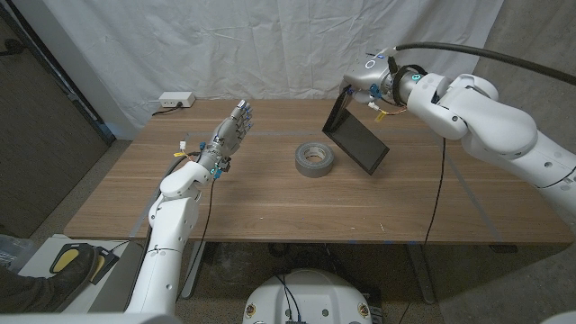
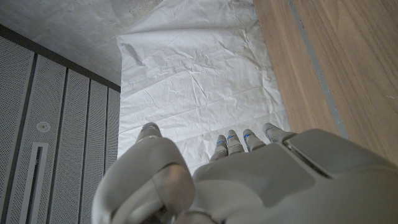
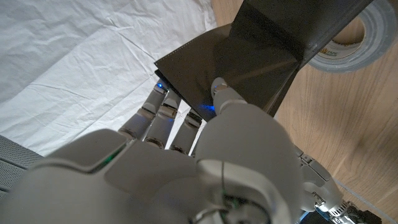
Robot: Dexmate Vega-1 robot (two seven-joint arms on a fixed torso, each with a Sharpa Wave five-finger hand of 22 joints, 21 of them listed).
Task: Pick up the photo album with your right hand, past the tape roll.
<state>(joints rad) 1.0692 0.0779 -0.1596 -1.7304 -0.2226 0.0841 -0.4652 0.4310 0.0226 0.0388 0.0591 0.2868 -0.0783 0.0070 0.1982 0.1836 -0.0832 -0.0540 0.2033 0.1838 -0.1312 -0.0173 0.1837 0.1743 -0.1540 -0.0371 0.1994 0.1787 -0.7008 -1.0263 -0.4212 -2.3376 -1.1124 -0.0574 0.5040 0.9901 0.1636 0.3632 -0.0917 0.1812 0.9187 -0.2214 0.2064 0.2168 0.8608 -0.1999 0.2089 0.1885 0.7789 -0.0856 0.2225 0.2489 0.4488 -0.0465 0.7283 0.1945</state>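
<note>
The photo album [image 1: 355, 135] is to the right of the tape roll [image 1: 315, 159], tilted with one upper corner raised and its lower corner either on the wooden surface [image 1: 270, 193] or just above it; the head view does not settle which. The right hand [image 1: 360, 93] grips it at that raised corner: in the right wrist view the thumb [image 3: 219, 92] presses on the dark cover [image 3: 249, 68] while the other fingers [image 3: 163, 112] reach behind it, so the album is pinched between them. It looks like a thin, stiff, flat board with a smooth dark face, probably light to moderate in weight and somewhat slippery; held by one corner it is likely to swing or twist, so a hold nearer the middle of the upper edge, with the thumb set deeper on the cover, would seem steadier. In the same view the album appears folded or hinged, with a second panel angled off the first, which could flop open when lifted. The fingertips behind the cover are hidden, so how much of them bears on the back is unclear. The tape roll is cut off at that picture's edge. The left hand [image 1: 227, 137] is held up over the surface, well apart from the tape roll, fingers spread and holding nothing.
</note>
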